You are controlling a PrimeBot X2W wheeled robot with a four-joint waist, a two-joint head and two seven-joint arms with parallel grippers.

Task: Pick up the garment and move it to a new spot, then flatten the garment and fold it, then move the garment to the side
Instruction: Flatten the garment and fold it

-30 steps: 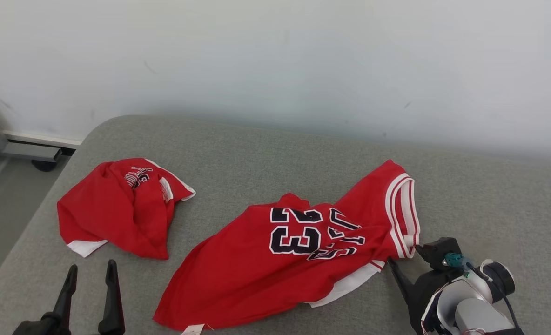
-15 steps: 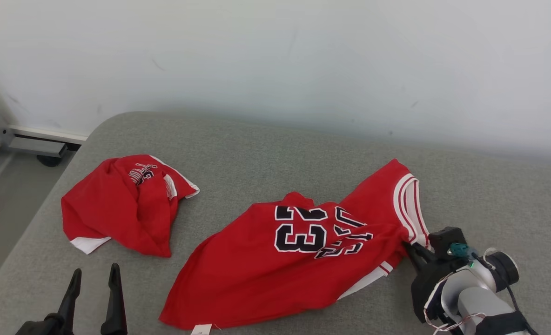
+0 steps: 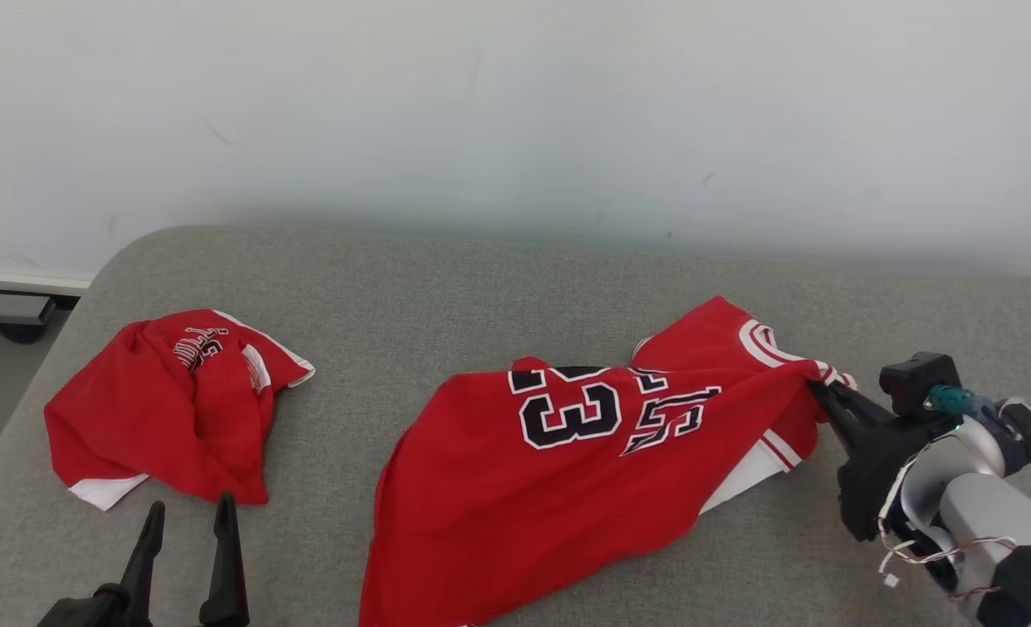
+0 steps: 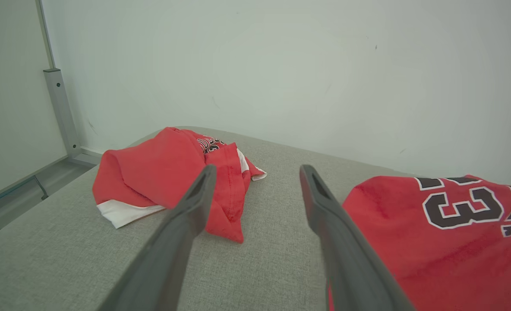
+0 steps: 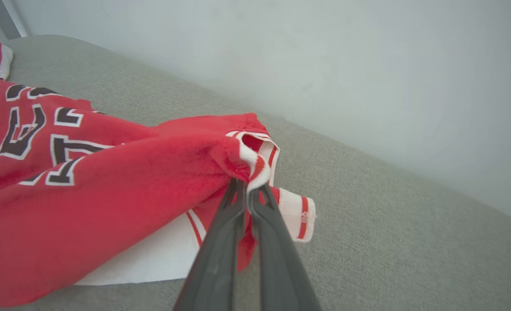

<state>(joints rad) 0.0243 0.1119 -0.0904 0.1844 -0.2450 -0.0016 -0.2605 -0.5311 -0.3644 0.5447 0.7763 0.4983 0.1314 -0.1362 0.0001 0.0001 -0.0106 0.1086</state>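
A red jersey (image 3: 568,470) with black number 23 and white-striped trim lies crumpled on the grey cushion (image 3: 498,296), right of centre. My right gripper (image 3: 820,387) is shut on the jersey's striped edge (image 5: 251,166) and holds that corner lifted off the cushion; the pinched cloth bunches around the fingertips. My left gripper (image 3: 186,515) stands open at the lower left with nothing between its fingers (image 4: 195,203), pointing at the other red garment. The jersey (image 4: 445,233) fills the right of the left wrist view.
A second red garment (image 3: 163,401) with white trim lies bunched at the cushion's left end, also seen as a red heap (image 4: 169,172). A white wall (image 3: 515,113) rises behind the cushion. Bare floor and a metal frame base (image 3: 2,305) lie past the left edge.
My right gripper closed on the jersey's striped edge and pulled it up and to the right, stretching the cloth. The head camera shifted too. The left gripper stayed open.
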